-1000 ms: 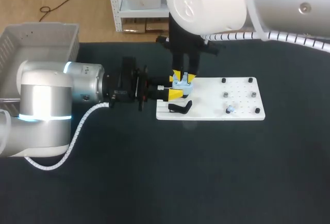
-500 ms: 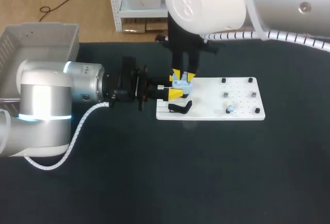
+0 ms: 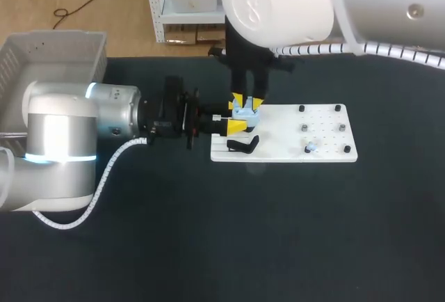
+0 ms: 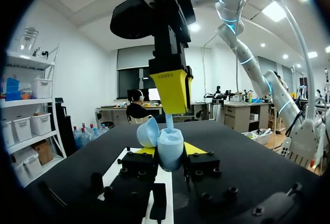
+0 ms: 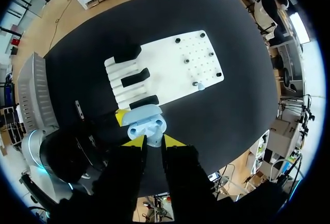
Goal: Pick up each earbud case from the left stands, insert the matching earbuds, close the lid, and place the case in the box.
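**A:** Which step is this?

**B:** Loading the buds, I'd judge. The left gripper (image 3: 236, 126) is clamped on the pale blue, rounded plastic earbud case (image 4: 169, 149). The lid is tipped open, and the case is held over the left end of the flat white pegged board (image 3: 327, 138). The right gripper (image 4: 178, 92) hangs straight above, its jaws closed on a small pale blue earbud (image 4: 169, 123). The bud's lower end is at the case's mouth, but I cannot tell whether it is seated.

**A:** And next?

**B:** Probably press it into its well and let go. Then fetch the second pale blue earbud (image 3: 311, 147), which lies among the pegs well apart from the case.

**A:** Room to move?

**B:** Tight at the case, since the two pairs of yellow tips are close together and the black stands (image 3: 243, 145) sit just beside. Straight up looks free. The pale grey slatted plastic box (image 3: 55, 35) waits at the far left corner of the black table (image 3: 278, 232).
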{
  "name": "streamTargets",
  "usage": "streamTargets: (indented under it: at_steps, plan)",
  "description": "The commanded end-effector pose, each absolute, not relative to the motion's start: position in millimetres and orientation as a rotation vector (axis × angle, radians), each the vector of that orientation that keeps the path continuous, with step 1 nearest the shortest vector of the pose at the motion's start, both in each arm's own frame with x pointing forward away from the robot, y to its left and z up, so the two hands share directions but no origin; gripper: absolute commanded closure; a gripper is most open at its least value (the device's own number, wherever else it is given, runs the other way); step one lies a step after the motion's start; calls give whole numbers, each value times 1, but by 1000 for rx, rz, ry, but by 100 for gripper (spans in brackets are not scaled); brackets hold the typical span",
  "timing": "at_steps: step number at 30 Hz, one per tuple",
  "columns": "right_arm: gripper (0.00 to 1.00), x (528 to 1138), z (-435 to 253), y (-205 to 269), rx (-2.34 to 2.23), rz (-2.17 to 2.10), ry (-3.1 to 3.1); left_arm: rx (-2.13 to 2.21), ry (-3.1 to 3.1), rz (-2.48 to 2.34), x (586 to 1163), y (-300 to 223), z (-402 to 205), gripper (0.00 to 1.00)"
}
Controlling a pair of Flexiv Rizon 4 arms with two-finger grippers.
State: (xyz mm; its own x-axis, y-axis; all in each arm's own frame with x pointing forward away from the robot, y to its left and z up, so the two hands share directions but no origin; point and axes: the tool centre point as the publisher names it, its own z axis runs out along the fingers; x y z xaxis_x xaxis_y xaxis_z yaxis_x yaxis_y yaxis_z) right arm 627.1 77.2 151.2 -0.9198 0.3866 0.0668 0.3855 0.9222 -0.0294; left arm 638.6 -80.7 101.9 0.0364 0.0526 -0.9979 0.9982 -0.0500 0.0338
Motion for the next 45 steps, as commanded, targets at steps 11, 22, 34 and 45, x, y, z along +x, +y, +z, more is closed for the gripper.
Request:
streamTargets:
  at_steps: [11,22,34,45]
  plan:
    - [100,629,146,75,-608,29,-3003,1302,1199,-1193,638,-80,102,100]
    - [100,630,143,74,-614,39,-2997,1302,1199,-1193,638,-80,102,100]
    - [61,629,141,75,-615,17,-2991,1302,1199,-1193,638,-80,102,100]
    - [61,621,150,77,-596,-21,-3020,1302,1199,-1193,638,-80,102,100]
